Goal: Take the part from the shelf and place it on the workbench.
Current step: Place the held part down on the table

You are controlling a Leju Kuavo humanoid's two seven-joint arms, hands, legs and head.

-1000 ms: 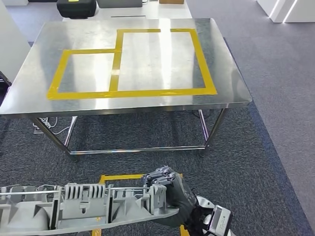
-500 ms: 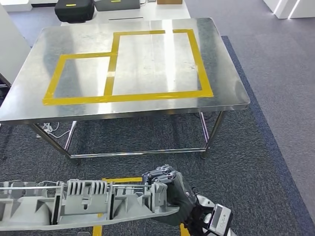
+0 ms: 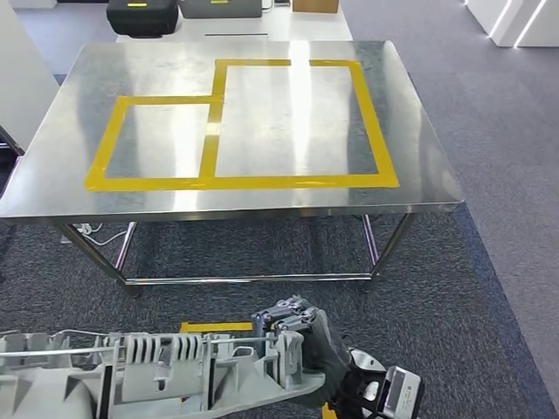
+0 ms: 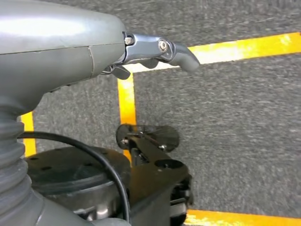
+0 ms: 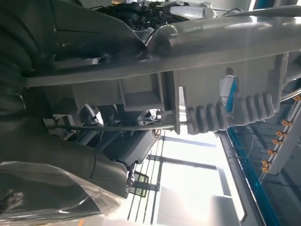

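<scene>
A long grey plastic part (image 3: pixel 158 371) with ribs and clips lies crosswise low in the head view, well short of the workbench. My right hand (image 3: pixel 310 336) grips its right end, fingers wrapped over the top edge. In the right wrist view the part (image 5: pixel 220 80) runs across close up, with my dark fingers (image 5: pixel 42 42) around it. The steel workbench (image 3: pixel 422 140) stands ahead, its top marked with two yellow tape rectangles. My left hand (image 4: pixel 64 42) hangs over the carpet holding nothing, one finger (image 4: pixel 170 49) stretched out.
Grey carpet lies between me and the bench, with yellow floor tape (image 3: pixel 214 326) just beyond the part. Cables (image 3: pixel 86 231) lie under the bench's left legs. Beyond the bench stand a black case (image 3: pixel 141 16) and a grey box (image 3: pixel 221 9). A white panel (image 3: pixel 20 78) stands at left.
The whole picture has shifted, so the camera moved: the bench now sits a little lower and larger. The part sits lower in the picture, still held by my right hand.
</scene>
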